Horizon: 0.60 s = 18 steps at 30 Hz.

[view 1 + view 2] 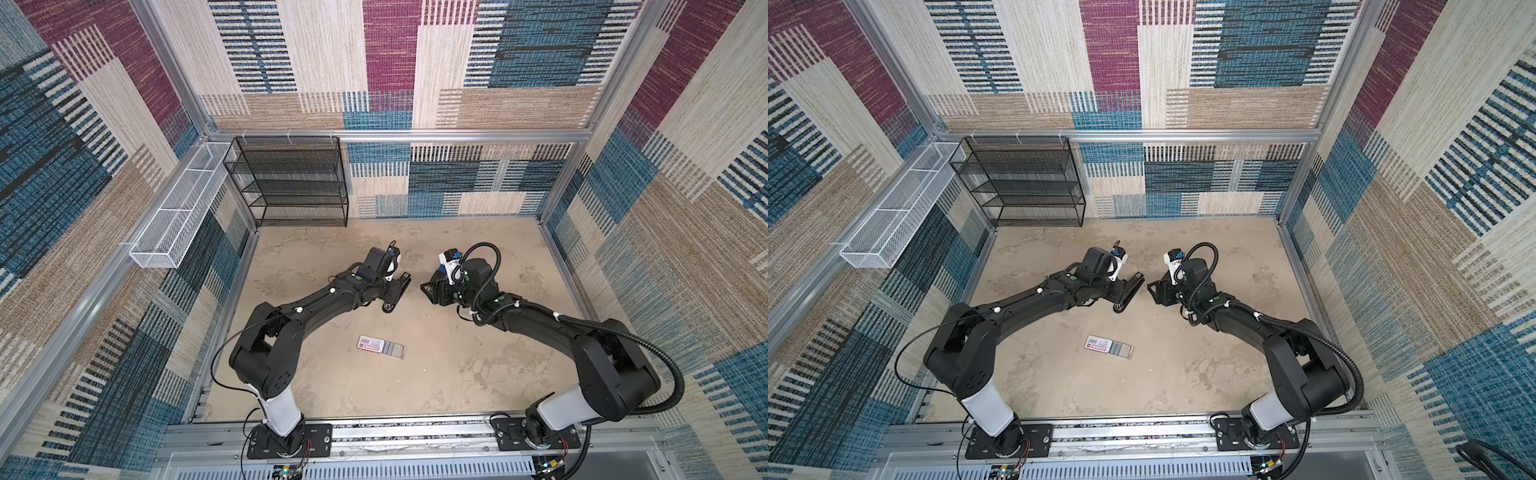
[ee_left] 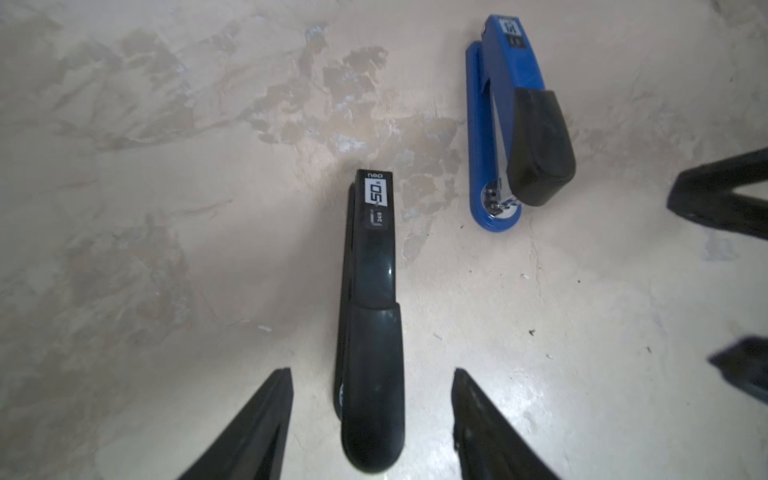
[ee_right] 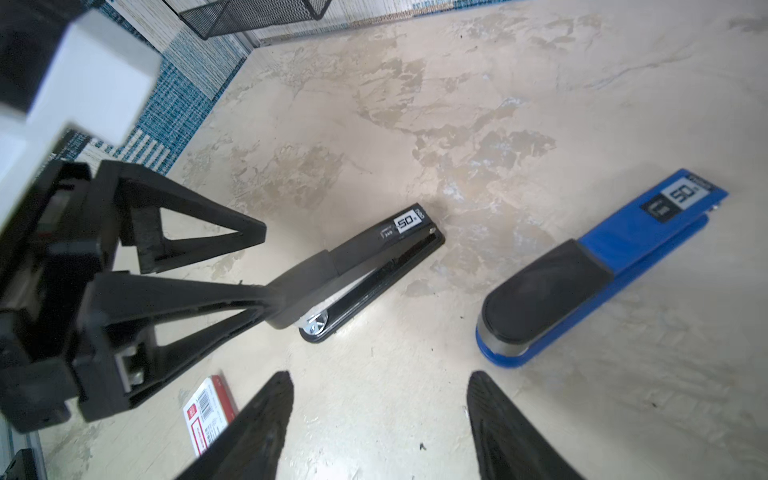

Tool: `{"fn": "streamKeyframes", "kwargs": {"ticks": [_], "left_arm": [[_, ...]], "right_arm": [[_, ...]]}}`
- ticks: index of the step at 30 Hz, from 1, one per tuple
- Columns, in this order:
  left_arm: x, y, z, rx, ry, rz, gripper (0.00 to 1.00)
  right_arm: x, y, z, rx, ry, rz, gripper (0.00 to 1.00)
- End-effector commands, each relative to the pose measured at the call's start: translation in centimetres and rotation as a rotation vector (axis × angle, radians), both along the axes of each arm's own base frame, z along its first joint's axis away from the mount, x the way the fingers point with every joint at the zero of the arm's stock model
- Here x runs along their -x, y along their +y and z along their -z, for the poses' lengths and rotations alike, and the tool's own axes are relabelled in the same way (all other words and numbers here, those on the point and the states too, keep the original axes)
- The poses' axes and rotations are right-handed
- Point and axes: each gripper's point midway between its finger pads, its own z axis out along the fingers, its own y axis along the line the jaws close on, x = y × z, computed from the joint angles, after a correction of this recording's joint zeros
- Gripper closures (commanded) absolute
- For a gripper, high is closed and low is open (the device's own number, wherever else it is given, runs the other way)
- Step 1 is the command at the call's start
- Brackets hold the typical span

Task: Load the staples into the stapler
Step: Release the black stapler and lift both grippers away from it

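Note:
A black stapler (image 2: pixel 370 291) (image 3: pixel 374 257) lies shut on the beige tabletop. My left gripper (image 2: pixel 372 370) (image 1: pixel 397 291) is open and straddles its padded front end, with a gap on each side. A blue stapler (image 2: pixel 515 120) (image 3: pixel 602 266) with a black pad lies beside it, also shut. My right gripper (image 3: pixel 381 374) (image 1: pixel 427 289) is open over bare table between the two staplers and holds nothing. The staples (image 1: pixel 381 347) (image 1: pixel 1109 347), a clear tray with a white-and-red barcoded card box (image 3: pixel 205 411), lie nearer the front, apart from both grippers.
A black mesh shelf rack (image 1: pixel 291 178) hangs at the back left against the wall. A white mesh basket (image 1: pixel 178 212) hangs on the left wall. An aluminium rail (image 1: pixel 415 432) carrying both arm bases runs along the front edge.

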Motion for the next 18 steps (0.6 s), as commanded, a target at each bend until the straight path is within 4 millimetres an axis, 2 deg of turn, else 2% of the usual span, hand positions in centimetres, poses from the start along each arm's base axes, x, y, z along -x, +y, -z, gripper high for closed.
{"fn": "streamKeyframes", "kwargs": {"ticks": [1, 6, 10, 13, 18], "left_arm": [[1.4, 0.7, 2.4, -0.090, 0.126, 0.032, 0.37], [1.4, 0.8, 3.7, -0.123, 0.167, 0.031, 0.50], [1.8, 0.8, 4.7, -0.130, 0.192, 0.034, 0.72], [2.1, 0.9, 5.7, -0.137, 0.220, 0.034, 0.84], [2.5, 0.9, 6.7, -0.140, 0.248, 0.035, 0.93]], "right_arm": [[0.1, -0.4, -0.1, 0.003, -0.004, 0.016, 0.30], [0.2, -0.7, -0.3, 0.006, -0.010, 0.023, 0.30], [0.1, -0.8, -0.5, 0.005, -0.017, 0.024, 0.30], [0.0, -0.8, -0.8, 0.003, -0.022, 0.026, 0.30], [0.0, -0.8, -1.0, -0.001, -0.026, 0.027, 0.30]]}}
